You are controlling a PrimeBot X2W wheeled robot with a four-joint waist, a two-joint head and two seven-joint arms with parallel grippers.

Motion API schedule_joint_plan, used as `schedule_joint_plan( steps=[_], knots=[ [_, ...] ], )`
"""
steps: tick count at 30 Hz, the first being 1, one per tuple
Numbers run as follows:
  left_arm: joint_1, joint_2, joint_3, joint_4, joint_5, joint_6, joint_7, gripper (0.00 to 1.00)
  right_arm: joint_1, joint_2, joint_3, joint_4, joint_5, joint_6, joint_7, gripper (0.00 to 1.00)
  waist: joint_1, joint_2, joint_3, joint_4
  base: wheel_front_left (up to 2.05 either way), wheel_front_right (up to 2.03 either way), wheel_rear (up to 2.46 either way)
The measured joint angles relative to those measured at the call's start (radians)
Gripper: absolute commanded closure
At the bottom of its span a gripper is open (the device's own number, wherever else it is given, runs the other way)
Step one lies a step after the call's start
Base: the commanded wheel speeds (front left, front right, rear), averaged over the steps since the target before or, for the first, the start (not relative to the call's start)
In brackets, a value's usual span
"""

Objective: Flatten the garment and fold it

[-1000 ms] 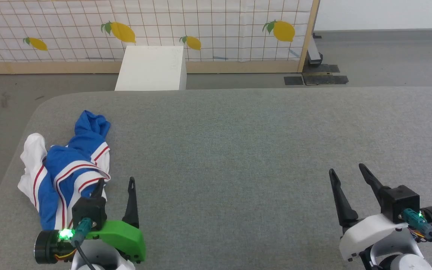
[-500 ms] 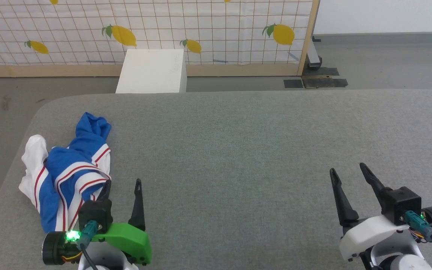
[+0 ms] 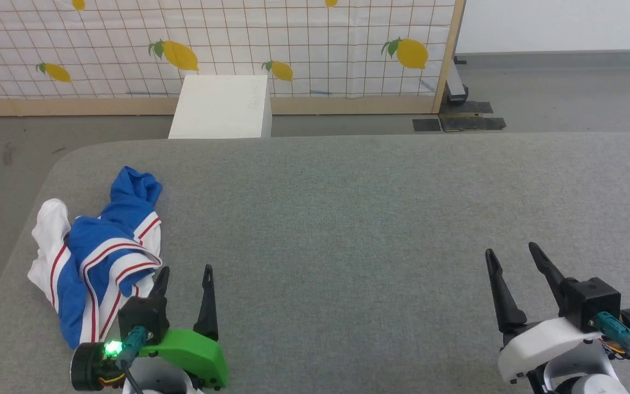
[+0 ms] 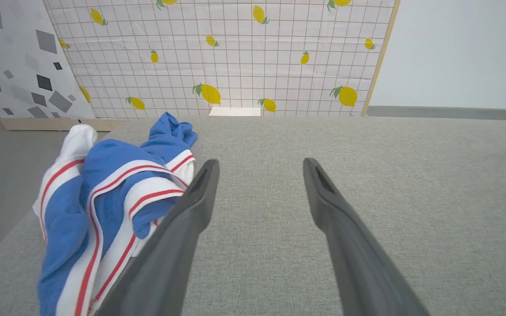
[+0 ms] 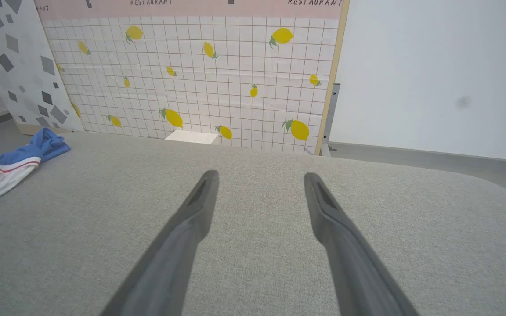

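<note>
Grey fabric-covered bench [image 3: 348,219] spreads under both arms. Nearest, the left pincer [image 3: 186,269] and the right pincer [image 3: 512,249] hover well above the bench, well apart, jaws wide and empty. The garment [image 3: 96,246], blue with white panels and red stripes, lies crumpled just left of and beyond the left pincer; whether its nearer finger touches cloth is unclear. Flattening looks not yet begun. A good start would be to pinch a white hem edge rather than the bunched middle, and bring the right pincer across to spread it. Beyond stand a white box [image 3: 222,106] and a lemon-print screen [image 3: 304,38].
</note>
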Motion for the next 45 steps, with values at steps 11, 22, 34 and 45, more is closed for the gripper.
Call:
schedule_joint_plan(
  steps=[11, 22, 34, 45],
  knots=[
    [-0.007, 0.0, -0.01, 0.023, -0.012, 0.009, -0.024, 0.0, 0.0, 0.0, -0.007, 0.026, 0.012, 0.0, -0.023, 0.0, 0.0, 0.0, -0.007, -0.002, 0.0, 0.0, 0.0],
    [-0.01, 0.0, -0.029, 0.054, -0.055, 0.025, -0.052, 0.0, 0.003, 0.0, -0.018, 0.056, 0.028, 0.0, -0.05, 0.0, 0.0, 0.0, -0.015, -0.007, 0.0, 0.0, 0.0],
    [-0.021, 0.0, -0.044, 0.076, -0.085, 0.035, -0.074, 0.0, 0.01, 0.0, -0.026, 0.077, 0.039, 0.0, -0.073, 0.0, 0.0, 0.0, -0.019, -0.006, 0.0, 0.0, 0.0],
    [-0.025, 0.0, -0.058, 0.098, -0.109, 0.05, -0.096, 0.0, 0.015, 0.0, -0.028, 0.095, 0.053, 0.0, -0.096, 0.0, 0.0, 0.0, -0.027, 0.0, 0.0, 0.0, 0.0]
  ],
)
